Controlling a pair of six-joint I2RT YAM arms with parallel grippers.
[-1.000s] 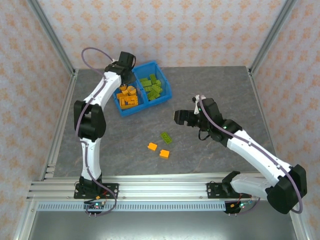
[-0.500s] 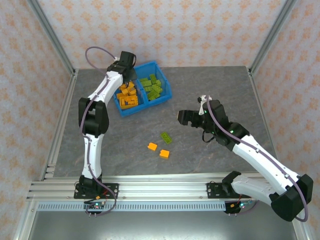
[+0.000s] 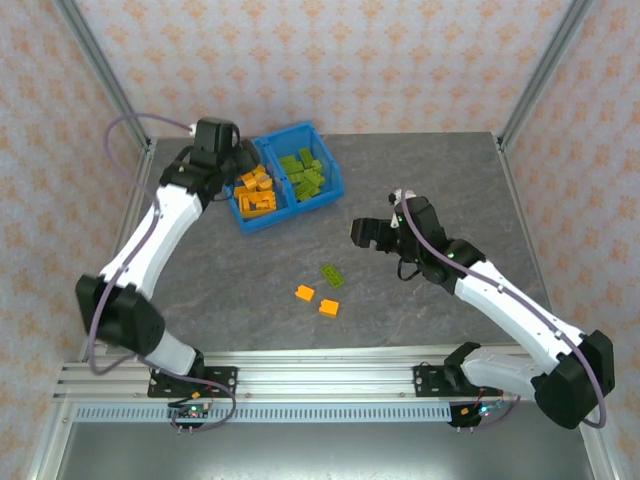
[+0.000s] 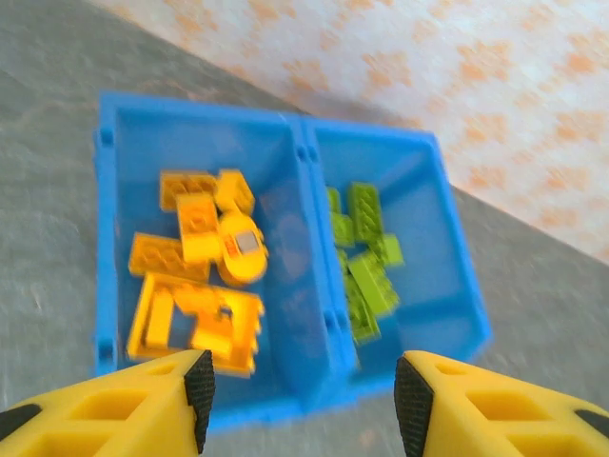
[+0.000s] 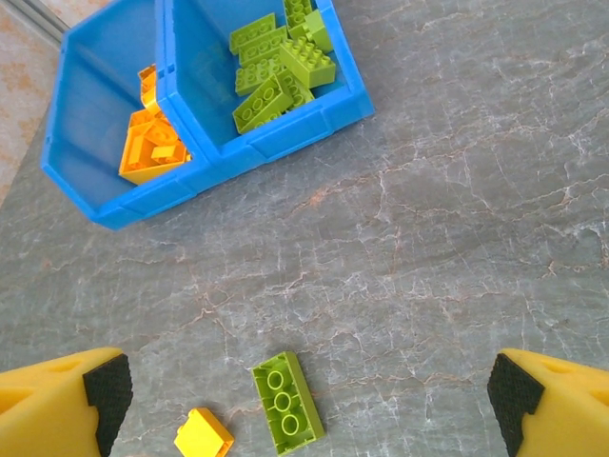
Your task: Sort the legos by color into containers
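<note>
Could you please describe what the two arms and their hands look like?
The left arm and right arm have white tubular links with black joints and a thin purple cable looping alongside. The left hand and right hand have blocky yellow fingers faced with black pads.

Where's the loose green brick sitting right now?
In the top view the green brick lies on the table near its middle, on the near side of the blue bin and just beyond the two orange bricks.
</note>
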